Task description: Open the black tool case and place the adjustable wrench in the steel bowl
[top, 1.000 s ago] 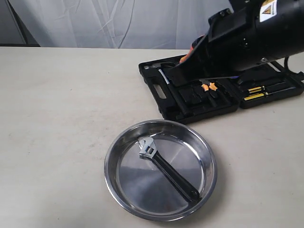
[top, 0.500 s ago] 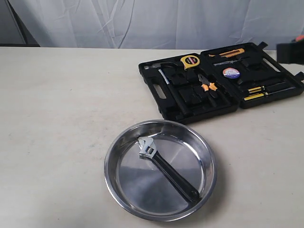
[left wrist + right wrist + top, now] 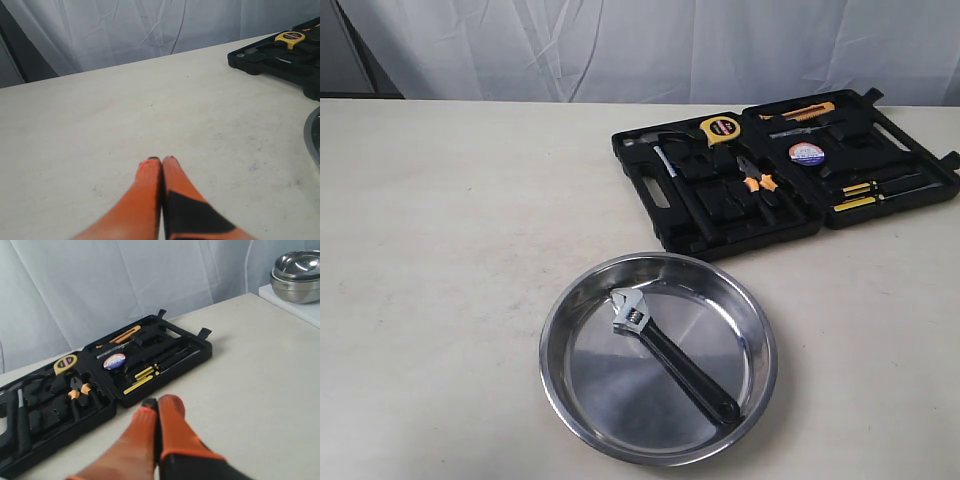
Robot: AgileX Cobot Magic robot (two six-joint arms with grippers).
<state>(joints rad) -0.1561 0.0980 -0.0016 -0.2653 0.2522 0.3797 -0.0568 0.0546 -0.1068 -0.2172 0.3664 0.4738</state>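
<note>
The black tool case (image 3: 665, 215) lies open flat at the back right of the table, its slots holding yellow-and-black tools; it also shows as the case (image 3: 165, 360) and the case (image 3: 295, 65). The adjustable wrench (image 3: 670, 350) rests diagonally inside the steel bowl (image 3: 560, 385), silver head toward the case, black handle toward the front. Neither arm appears in the exterior view. My left gripper (image 3: 161, 160) is shut and empty over bare table, well away from the bowl rim (image 3: 312, 135). My right gripper (image 3: 160, 402) is shut and empty, high above the table and well back from the case.
A stack of spare steel bowls (image 3: 297, 270) sits on a white surface beyond the table's corner. Inside the case are a tape measure (image 3: 718, 128), orange-handled pliers (image 3: 757, 183) and a hammer (image 3: 670, 165). A white curtain hangs behind the table.
The right arm, which covered the case one second ago, has drawn back out of the exterior view to the right. The wrench and bowl have not moved.
</note>
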